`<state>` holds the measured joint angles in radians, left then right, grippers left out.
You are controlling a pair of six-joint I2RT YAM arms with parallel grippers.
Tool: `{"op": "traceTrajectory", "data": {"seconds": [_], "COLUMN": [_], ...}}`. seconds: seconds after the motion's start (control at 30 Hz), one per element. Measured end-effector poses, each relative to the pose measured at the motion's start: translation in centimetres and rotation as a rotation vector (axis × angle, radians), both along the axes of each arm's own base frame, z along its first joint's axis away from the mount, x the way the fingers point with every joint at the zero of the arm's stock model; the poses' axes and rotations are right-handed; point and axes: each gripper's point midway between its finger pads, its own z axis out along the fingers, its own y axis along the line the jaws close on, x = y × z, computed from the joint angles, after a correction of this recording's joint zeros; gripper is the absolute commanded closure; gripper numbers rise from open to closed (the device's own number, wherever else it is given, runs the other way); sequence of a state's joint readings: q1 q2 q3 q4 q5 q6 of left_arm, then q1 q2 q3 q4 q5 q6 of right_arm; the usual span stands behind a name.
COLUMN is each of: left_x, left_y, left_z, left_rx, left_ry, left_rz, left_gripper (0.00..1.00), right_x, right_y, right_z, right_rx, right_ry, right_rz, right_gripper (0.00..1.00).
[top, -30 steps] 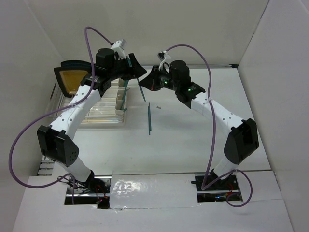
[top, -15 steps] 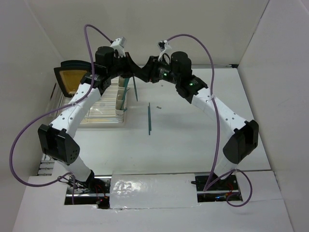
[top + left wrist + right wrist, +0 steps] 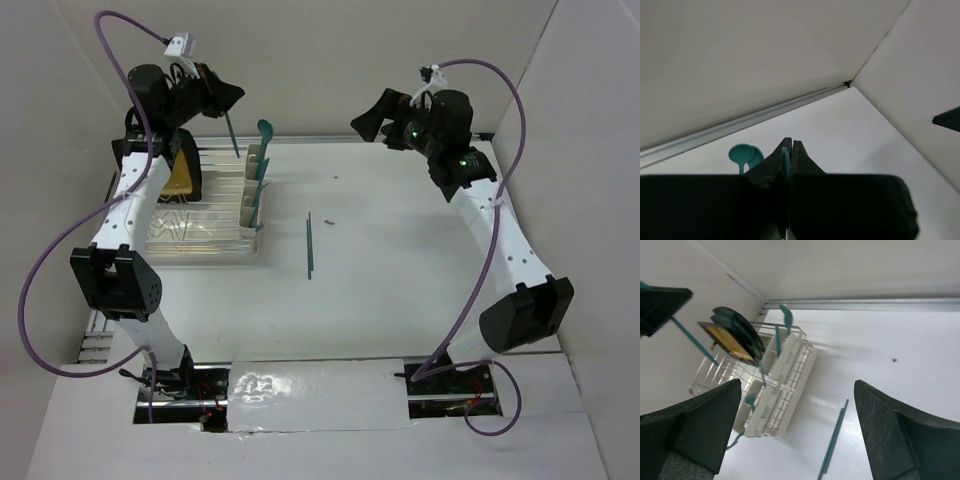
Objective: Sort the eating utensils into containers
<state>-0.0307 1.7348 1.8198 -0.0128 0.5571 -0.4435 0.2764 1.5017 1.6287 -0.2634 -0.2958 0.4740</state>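
Note:
My left gripper (image 3: 222, 100) is raised above the back of the dish rack and is shut on a slim teal utensil (image 3: 232, 137) that hangs down from it. In the left wrist view the teal piece (image 3: 785, 161) sits pinched between the closed jaws. The cream containers (image 3: 252, 200) stand in a row at the rack's right side, with teal spoons (image 3: 264, 130) sticking up from the far one. Two other teal utensils lie flat on the table right of the containers. My right gripper (image 3: 366, 120) hangs high at the back right, open and empty, and looks down on the containers (image 3: 782, 390) and the lying utensils (image 3: 834, 440).
A clear wire-ribbed dish rack (image 3: 190, 232) sits at the left with a black-rimmed yellow plate (image 3: 182, 176) standing in it. A small dark speck (image 3: 328, 221) lies beside the loose utensils. White walls close in the back and both sides.
The two grippers met at the back centre. My left one shut on the teal utensil, my right one opened and let it go. Both then drew apart, the left up and leftward with the utensil.

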Motion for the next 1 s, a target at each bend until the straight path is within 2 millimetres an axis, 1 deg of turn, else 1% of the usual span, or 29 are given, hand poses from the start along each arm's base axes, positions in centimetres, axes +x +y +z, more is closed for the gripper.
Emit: {"op": "traceTrajectory", "data": {"seconds": [0.07,0.13,0.17,0.27,0.3,0.37,0.43,0.47,0.53,0.67,0.8,0.93,1.0], "left_x": [0.2,0.3,0.3,0.3,0.3,0.4,0.5,0.5,0.6,0.8,0.8,0.0,-0.1], "left_y": [-0.4,-1.0,-1.4,-2.5,-2.8,-3.7,-4.5,-5.0,-5.6,-5.7,-5.6,-5.3,-5.2], "left_z": [0.1,-0.4,-1.1,-3.9,-5.3,-7.3,-8.6,-9.0,-8.9,-8.1,-8.0,-9.1,-9.3], "left_rx": [0.031,0.060,0.066,0.085,0.097,0.117,0.131,0.137,0.142,0.158,0.173,0.184,0.193], "left_ry": [-0.056,-0.102,-0.120,-0.130,-0.130,-0.137,-0.153,-0.164,-0.196,-0.254,-0.279,-0.272,-0.268], "left_rz": [-0.044,-0.089,-0.115,-0.169,-0.178,-0.199,-0.218,-0.230,-0.243,-0.246,-0.244,-0.236,-0.233], "left_gripper": [0.94,0.94,0.94,0.94,0.94,0.94,0.94,0.94,0.94,0.94,0.93,0.93,0.93], "right_x": [0.5,1.0,1.3,2.2,2.5,3.2,3.8,4.1,4.6,5.3,5.6,6.1,6.3], "right_y": [-0.7,-0.5,-0.5,-0.4,-0.3,-0.2,-0.2,-0.2,-0.1,-0.4,-1.0,-1.3,-1.2], "right_z": [-1.8,-4.1,-5.2,-8.1,-8.8,-10.1,-11.3,-11.9,-12.9,-14.1,-14.2,-13.9,-13.9], "right_rx": [-0.013,-0.034,-0.046,-0.082,-0.093,-0.113,-0.125,-0.129,-0.136,-0.144,-0.142,-0.136,-0.133], "right_ry": [0.037,0.083,0.103,0.160,0.169,0.188,0.209,0.218,0.236,0.259,0.261,0.257,0.257], "right_rz": [-0.025,-0.025,-0.027,-0.029,-0.028,-0.026,-0.024,-0.022,-0.017,-0.022,-0.034,-0.035,-0.028], "right_gripper": [0.00,0.00,0.00,0.00,0.00,0.00,0.00,0.00,0.00,0.00,0.00,0.00,0.00]}}
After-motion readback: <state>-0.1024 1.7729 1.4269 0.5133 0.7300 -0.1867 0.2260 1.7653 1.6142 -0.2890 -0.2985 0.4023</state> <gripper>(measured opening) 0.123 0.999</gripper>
